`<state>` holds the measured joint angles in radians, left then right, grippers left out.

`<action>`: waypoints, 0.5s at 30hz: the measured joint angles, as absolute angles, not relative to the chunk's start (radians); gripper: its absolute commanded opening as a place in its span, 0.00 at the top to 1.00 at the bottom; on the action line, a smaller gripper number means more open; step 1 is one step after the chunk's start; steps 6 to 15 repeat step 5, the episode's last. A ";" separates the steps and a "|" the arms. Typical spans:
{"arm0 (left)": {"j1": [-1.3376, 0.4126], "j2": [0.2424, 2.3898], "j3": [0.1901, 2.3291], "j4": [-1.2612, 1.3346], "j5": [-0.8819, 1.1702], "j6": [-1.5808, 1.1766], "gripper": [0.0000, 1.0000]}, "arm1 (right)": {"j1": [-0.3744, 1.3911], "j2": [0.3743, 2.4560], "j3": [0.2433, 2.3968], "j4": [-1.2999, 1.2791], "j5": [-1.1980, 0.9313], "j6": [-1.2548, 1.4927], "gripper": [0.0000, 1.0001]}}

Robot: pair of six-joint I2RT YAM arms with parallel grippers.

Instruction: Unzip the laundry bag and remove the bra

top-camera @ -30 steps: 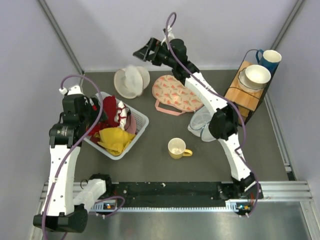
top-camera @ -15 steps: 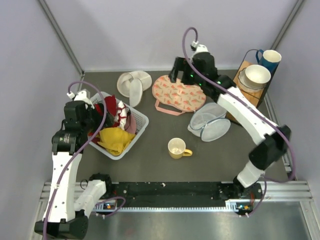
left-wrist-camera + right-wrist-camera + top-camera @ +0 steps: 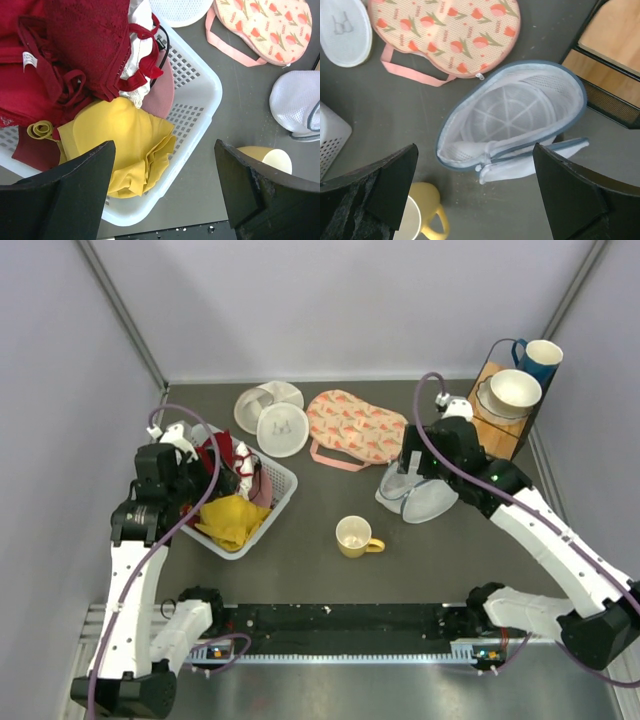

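Note:
The cream-white laundry bag (image 3: 272, 416) lies at the back of the table with its rim parted; one round half with a small black mark (image 3: 344, 27) lies flat. The yellow bra (image 3: 120, 137) rests in the white basket (image 3: 202, 112), beside red garments (image 3: 65, 50). My left gripper (image 3: 162, 192) hovers open above the basket's middle, nothing between its fingers. Over the bluish-grey mesh pouch (image 3: 515, 117), my right gripper (image 3: 475, 195) stands open and empty, well right of the laundry bag (image 3: 411, 461).
A flat pink patterned pouch (image 3: 355, 428) lies between the laundry bag and the bluish pouch (image 3: 420, 492). A yellow mug (image 3: 355, 536) stands near the table's middle. A wooden shelf (image 3: 490, 430) with a bowl (image 3: 514, 389) and a blue cup (image 3: 541, 358) stands at the back right.
My right arm swung from above the laundry bag to the right and nearer, over the bluish pouch. The laundry bag's marked half dropped flat. The left gripper moved slightly to the right and opened a little.

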<state>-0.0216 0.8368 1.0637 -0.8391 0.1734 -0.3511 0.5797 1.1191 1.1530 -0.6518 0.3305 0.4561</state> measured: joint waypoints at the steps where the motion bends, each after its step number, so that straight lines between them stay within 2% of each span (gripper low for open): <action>1: -0.022 0.837 1.057 -0.838 0.176 -0.353 0.14 | 0.580 1.108 1.142 -0.657 0.347 0.457 0.01; 15: -0.022 0.838 1.050 -0.837 0.186 -0.360 0.14 | 0.580 1.097 1.128 -0.659 0.383 0.458 0.01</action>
